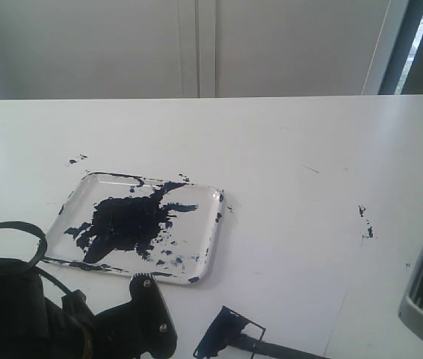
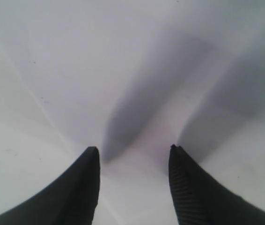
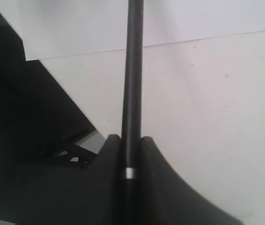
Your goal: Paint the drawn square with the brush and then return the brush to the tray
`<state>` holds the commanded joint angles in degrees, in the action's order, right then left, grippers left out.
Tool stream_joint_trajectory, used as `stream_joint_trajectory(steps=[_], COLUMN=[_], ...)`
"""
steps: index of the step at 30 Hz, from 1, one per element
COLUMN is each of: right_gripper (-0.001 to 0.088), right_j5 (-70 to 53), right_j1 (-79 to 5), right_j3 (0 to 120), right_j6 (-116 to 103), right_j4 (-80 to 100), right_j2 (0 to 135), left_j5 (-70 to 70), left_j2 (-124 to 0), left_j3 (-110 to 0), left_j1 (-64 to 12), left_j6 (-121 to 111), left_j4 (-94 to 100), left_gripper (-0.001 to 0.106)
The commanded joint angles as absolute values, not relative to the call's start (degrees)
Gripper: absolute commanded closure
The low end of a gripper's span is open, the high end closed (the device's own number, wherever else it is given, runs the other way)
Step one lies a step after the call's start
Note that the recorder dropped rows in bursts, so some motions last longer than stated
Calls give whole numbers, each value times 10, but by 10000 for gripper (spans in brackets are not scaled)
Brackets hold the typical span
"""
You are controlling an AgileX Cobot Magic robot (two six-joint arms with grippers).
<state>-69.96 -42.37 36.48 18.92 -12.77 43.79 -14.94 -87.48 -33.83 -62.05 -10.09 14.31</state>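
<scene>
Jaws of your right gripper (image 3: 131, 139) pinch the brush (image 3: 133, 70), tip at the partly blue drawn square (image 1: 230, 333), left gripper (image 2: 132, 152) gaping empty; painting seems underway, so fill the white remainder before heading to the tray (image 1: 213, 239).

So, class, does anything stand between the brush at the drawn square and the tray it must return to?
Nothing visible lies between the brush, tip at the drawn square, and the tray; the open left gripper sits just beside that path.
</scene>
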Motion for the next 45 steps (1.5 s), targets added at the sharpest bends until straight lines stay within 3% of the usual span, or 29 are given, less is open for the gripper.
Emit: stream_joint_trajectory(steps=[21,45], right_gripper=[868,868], right_j5=[-646,-700], right_j1=[-424,-424], right_j3=[366,320], right_j6=[177,142], right_j4=[-117,-104], right_j2=[399,252], left_j5=[-151,-147], left_j2=[-875,-875], left_j3=[-338,-338], left_j1=[-619,-619], left_j6=[-101,-103], left_j4=[152,152], left_gripper=[544,544])
